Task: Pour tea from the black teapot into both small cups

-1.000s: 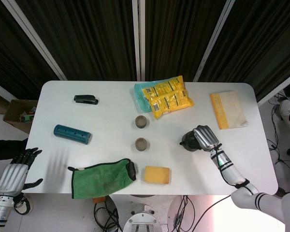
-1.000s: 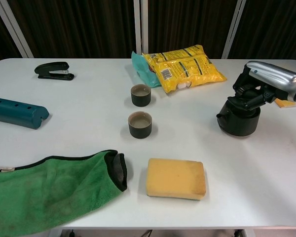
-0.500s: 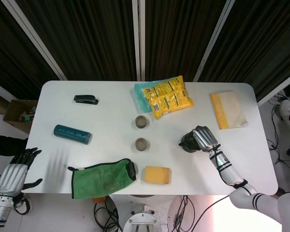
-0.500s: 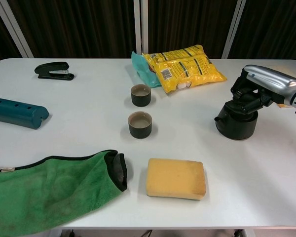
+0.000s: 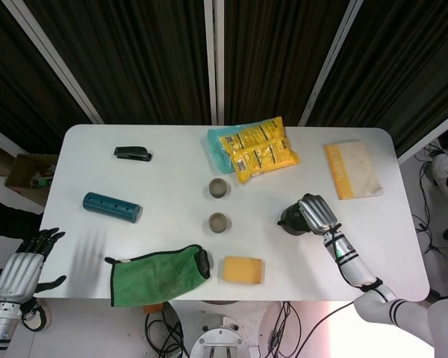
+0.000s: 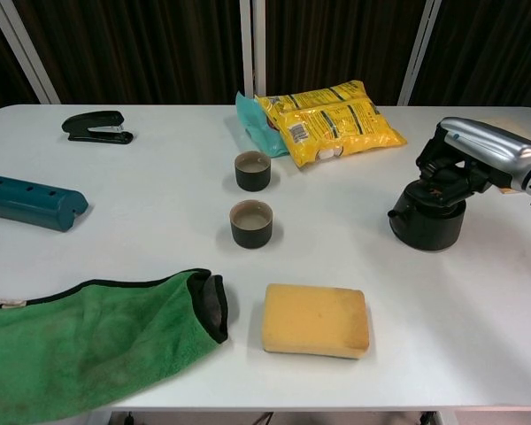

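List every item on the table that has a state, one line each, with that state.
black teapot: upright on the table, gripped from above by the right hand
near cup: upright, pale inside
far cup: upright
stapler: closed
green cloth: crumpled flat
left hand: holds nothing, fingers apart

A table (image 6: 478, 354) holds two cups (image 6: 252, 171) (image 6: 251, 223) at its middle — one behind the other. Snack bags (image 6: 332, 119) lie behind them. To the right stands a teapot (image 6: 427, 222), the right hand (image 6: 474, 152) on top of it. A sponge (image 6: 316, 320) sits before the cups, a cloth (image 6: 88, 341) to its left. A stapler (image 6: 97, 127) lies back left — a tube (image 6: 31, 201) in front of it.
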Controlling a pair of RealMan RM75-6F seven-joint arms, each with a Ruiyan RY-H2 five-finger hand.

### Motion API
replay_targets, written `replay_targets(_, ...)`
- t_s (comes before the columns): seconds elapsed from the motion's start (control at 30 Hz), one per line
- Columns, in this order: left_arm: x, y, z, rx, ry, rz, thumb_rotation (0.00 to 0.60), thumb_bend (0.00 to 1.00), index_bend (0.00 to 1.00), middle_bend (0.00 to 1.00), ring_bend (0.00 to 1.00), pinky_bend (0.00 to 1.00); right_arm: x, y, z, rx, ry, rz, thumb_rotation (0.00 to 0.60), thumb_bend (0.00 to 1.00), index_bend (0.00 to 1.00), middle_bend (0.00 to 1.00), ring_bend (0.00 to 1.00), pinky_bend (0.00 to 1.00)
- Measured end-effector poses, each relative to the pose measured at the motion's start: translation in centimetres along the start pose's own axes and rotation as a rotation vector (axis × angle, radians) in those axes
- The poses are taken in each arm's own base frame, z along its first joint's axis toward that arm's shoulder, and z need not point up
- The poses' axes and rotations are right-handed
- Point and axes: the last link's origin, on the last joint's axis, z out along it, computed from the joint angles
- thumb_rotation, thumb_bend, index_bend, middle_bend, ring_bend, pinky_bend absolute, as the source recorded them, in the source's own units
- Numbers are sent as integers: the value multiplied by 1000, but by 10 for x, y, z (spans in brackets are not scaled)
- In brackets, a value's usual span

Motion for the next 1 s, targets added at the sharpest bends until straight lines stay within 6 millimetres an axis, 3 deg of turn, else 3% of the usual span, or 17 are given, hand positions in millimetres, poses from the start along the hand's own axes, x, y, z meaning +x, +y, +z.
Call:
replay_targets(0.17, 0, 0, 0, 1, 1, 1, 600, 68, 168, 118, 120, 218, -4, 1, 0, -3, 6, 6, 592, 160, 1000, 1000, 962, 496)
replay_targets(0.53, 1, 2, 1, -1, -2, 4, 600, 68, 168, 118, 120, 218, -8, 2, 0, -6, 24, 20, 496, 26, 1000, 1000, 957, 488)
replay_targets(0.67, 1, 1, 1, 0, -2, 4, 600, 68, 168, 118, 120, 218, -8, 2, 0, -5, 29, 20, 494, 18, 1000, 1000, 945, 480)
replay_targets(0.9, 2, 1, 1, 0, 0, 5, 600, 68, 168, 118, 120, 218, -8, 2, -1, -3, 45, 7, 472, 16, 995, 995, 798, 355)
replay_targets(1.0, 2, 1, 0, 0, 0, 5, 600, 68, 168, 118, 120, 218, -7, 2, 0, 1, 60, -14, 441, 16, 920, 937, 724, 304)
